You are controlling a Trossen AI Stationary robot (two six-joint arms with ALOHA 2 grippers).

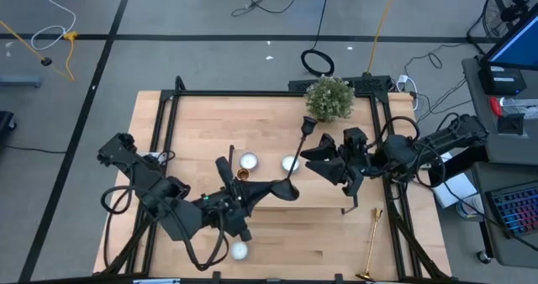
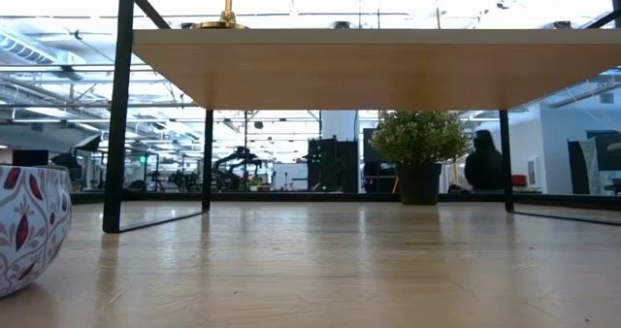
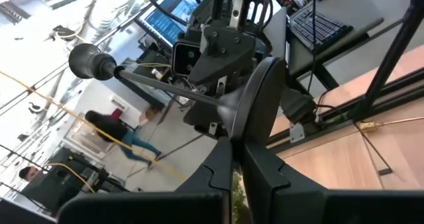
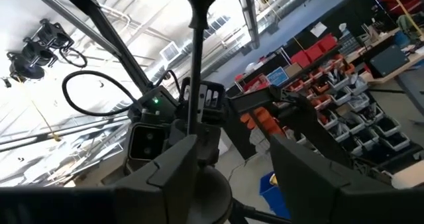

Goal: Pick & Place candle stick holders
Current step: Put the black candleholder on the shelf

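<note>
The left gripper (image 1: pixel 284 190) is closed on the round base of the black candle stick holder (image 1: pixel 296 154), which it holds lifted above the middle of the table (image 1: pixel 202 124), its stem running up and away from the fingertips toward the cup end near the potted plant (image 1: pixel 329 98). In the left wrist view the two dark fingers (image 3: pixel 265 174) pinch the disc of the base edge-on, with the stem (image 3: pixel 159 85) stretching out beyond them to the bulbous cup. The right gripper (image 1: pixel 324 160) sits just beside that stem, facing the left one; in the right wrist view its fingers (image 4: pixel 175 161) stand apart with the black stem rising between them, nearer one finger than the other, and whether either pad touches it cannot be told. A gold candle stick holder (image 1: pixel 371 246) lies flat on the table, well apart from both sets of fingers, in front of and to the side of the right gripper. Three small white candles (image 1: pixel 249 161) rest on the wood, two close under the held piece and one in front of the left gripper's wrist. A small brown cup (image 1: pixel 242 174) sits just beside the left fingers.
</note>
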